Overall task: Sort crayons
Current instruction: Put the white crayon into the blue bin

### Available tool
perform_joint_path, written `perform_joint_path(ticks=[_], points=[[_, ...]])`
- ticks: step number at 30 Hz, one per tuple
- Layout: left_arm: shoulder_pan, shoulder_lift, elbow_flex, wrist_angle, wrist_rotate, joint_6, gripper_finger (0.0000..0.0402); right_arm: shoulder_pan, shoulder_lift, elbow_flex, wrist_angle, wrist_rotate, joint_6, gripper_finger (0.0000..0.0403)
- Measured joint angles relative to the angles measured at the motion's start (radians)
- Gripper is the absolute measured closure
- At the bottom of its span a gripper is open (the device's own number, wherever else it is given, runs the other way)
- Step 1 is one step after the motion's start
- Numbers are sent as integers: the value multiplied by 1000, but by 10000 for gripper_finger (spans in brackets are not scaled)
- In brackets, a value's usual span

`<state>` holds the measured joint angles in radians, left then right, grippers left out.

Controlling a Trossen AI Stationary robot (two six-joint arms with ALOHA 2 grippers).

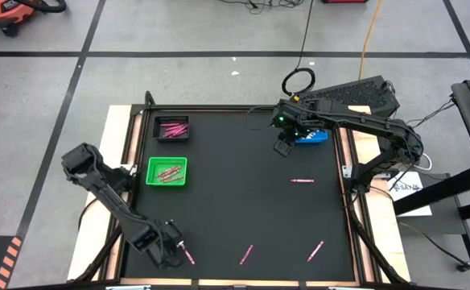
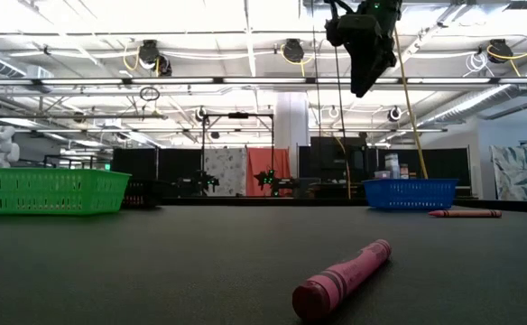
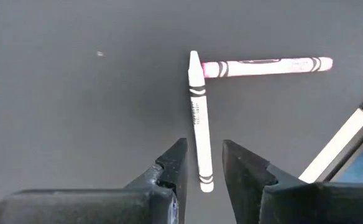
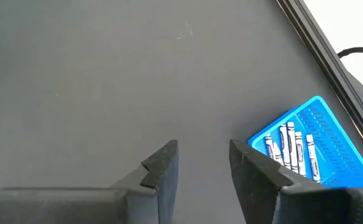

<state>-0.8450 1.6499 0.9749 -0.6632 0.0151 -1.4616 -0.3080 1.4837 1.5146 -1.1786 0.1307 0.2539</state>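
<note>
Down at the near edge of the counter (image 1: 235,185), the left hand (image 3: 203,171) hangs low with its two fingers (image 3: 172,168) parted, straddling the end of a white crayon (image 3: 198,118) that lies flat on the black surface; nothing is gripped. The tip of that white crayon touches, or all but touches, the end of a pink crayon (image 3: 268,65) lying crosswise to it. From above, the left hand (image 1: 175,240) sits near the front left corner, with the pink crayon (image 1: 188,255) just beside it.

Along the same front strip lie two more pink crayons, one near the middle (image 1: 246,254) and one further right (image 1: 315,250), well apart from each other. The low view shows a pink crayon (image 2: 343,278) lying close to the camera.

Further in, a green tray (image 1: 167,172) on the left side holds several pink crayons, and another pink crayon (image 1: 302,180) lies alone on the right side of the counter.

At the far side, a black tray (image 1: 171,128) near the left corner holds pink crayons. The right hand (image 1: 283,147) hovers above the counter near the far right, its fingers (image 4: 163,168) parted and empty, just beside a blue tray (image 4: 306,146) that holds white crayons (image 4: 290,146).
</note>
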Motion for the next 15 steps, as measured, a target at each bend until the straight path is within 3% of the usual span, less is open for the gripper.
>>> perform_joint_path(ticks=[15], points=[[-22, 79, 0, 36, -1, -53, 309, 0, 0, 0, 0, 0, -3, 273]])
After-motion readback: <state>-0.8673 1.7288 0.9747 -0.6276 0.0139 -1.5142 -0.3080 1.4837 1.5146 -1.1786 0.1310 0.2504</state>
